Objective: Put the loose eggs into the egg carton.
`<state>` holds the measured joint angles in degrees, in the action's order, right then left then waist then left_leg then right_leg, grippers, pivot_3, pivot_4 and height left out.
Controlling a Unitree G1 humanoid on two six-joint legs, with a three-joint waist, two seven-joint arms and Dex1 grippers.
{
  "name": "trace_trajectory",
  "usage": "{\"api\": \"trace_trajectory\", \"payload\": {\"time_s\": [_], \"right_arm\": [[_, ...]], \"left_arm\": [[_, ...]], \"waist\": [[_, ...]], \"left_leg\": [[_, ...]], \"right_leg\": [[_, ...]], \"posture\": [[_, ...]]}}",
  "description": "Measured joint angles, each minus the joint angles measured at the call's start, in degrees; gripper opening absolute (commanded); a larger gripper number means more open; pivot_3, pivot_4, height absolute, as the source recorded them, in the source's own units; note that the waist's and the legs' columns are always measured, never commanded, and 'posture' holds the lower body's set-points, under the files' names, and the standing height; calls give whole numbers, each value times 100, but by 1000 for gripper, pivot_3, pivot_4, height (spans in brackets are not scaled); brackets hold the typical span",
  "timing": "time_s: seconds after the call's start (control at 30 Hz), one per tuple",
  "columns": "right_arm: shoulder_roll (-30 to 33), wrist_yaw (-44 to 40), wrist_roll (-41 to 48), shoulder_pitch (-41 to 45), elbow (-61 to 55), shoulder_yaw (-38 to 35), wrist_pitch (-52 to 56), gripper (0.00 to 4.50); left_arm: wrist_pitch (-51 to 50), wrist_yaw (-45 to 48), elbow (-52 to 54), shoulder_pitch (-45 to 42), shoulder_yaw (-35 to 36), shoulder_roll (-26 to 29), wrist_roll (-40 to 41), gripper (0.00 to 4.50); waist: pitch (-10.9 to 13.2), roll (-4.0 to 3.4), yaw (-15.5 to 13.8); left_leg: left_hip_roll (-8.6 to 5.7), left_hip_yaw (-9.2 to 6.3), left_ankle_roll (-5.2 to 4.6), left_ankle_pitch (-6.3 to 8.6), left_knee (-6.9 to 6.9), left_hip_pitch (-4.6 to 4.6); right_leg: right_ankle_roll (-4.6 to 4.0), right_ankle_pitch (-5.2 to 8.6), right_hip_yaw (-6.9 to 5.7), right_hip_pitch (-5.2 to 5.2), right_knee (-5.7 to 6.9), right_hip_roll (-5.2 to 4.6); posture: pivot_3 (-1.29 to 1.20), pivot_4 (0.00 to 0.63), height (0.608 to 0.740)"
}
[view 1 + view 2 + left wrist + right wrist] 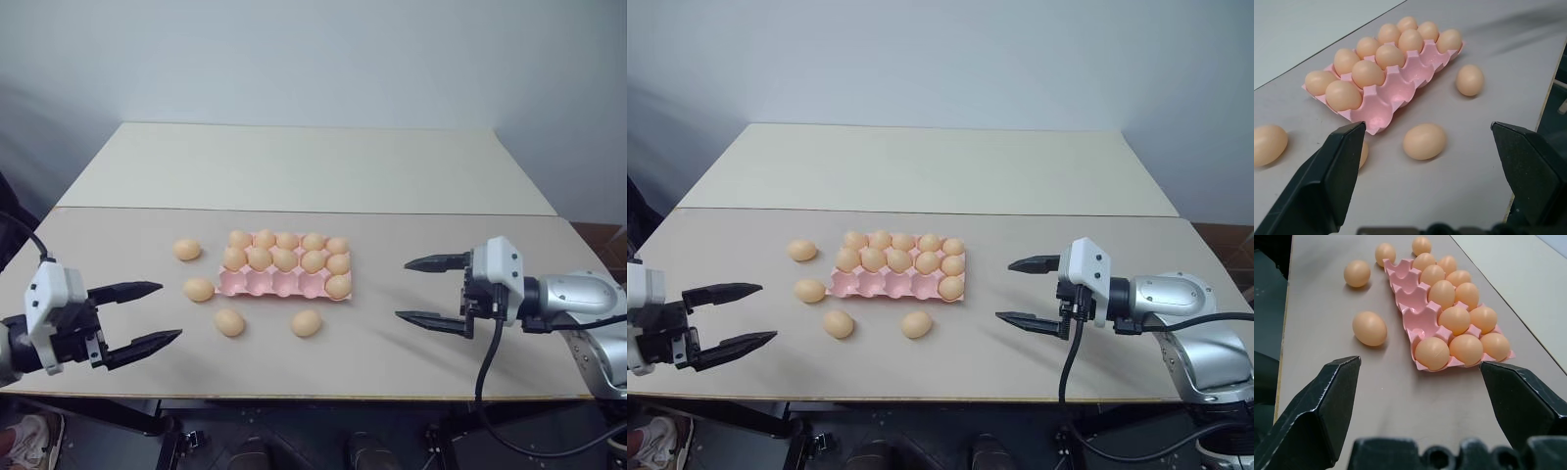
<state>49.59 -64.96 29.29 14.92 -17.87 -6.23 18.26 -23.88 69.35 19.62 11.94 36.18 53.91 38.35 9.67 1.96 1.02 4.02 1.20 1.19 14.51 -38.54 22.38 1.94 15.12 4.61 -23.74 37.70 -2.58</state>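
The pale pink egg carton [269,285] lies flat in the middle of the table. Its two far rows are full of tan eggs, and its near row holds one egg [338,286] at the right end beside several bare cups. Several loose eggs lie on the table: one [187,250] left of the carton, one [199,289] at its near left corner, and two [229,322] [307,323] in front of it. My left gripper [168,311] hovers open at the near left, apart from the eggs. To the right of the carton my right gripper [403,289] is open and empty.
A second pale table [304,162] adjoins the far side along a seam. The near table edge [313,397] runs just below both grippers. Bare tabletop lies between the carton and my right gripper. A plain wall stands behind.
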Motion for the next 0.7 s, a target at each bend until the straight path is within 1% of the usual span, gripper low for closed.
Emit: {"api": "trace_trajectory", "payload": {"time_s": [0.17, 0.5, 0.7], "right_arm": [[0, -1, 1, -2, -1, 0, -2, 4500], [-28, -33, 2, -15, 0, 0, -29, 4500], [-19, -110, -44, 79, 46, 27, -37, 4500]], "left_arm": [[-48, -126, -16, -155, 0, -17, 36, 4445], [-64, 3, -15, -140, -9, -16, 120, 4445], [-21, 20, -5, -169, -131, -17, 119, 4445]], "waist": [[0, 0, -6], [0, 0, -4], [0, 0, -1]], "left_leg": [[0, 0, 0, 0, 0, 0], [0, 5, 0, 0, 1, 2], [0, 8, 0, 0, 1, 7]], "right_leg": [[0, 0, 0, 0, 0, 0], [0, 0, 7, -10, 4, 1], [0, 0, 11, -20, 7, 2]], "posture": [[0, 150, 740], [0, 150, 740], [0, 150, 740]]}}
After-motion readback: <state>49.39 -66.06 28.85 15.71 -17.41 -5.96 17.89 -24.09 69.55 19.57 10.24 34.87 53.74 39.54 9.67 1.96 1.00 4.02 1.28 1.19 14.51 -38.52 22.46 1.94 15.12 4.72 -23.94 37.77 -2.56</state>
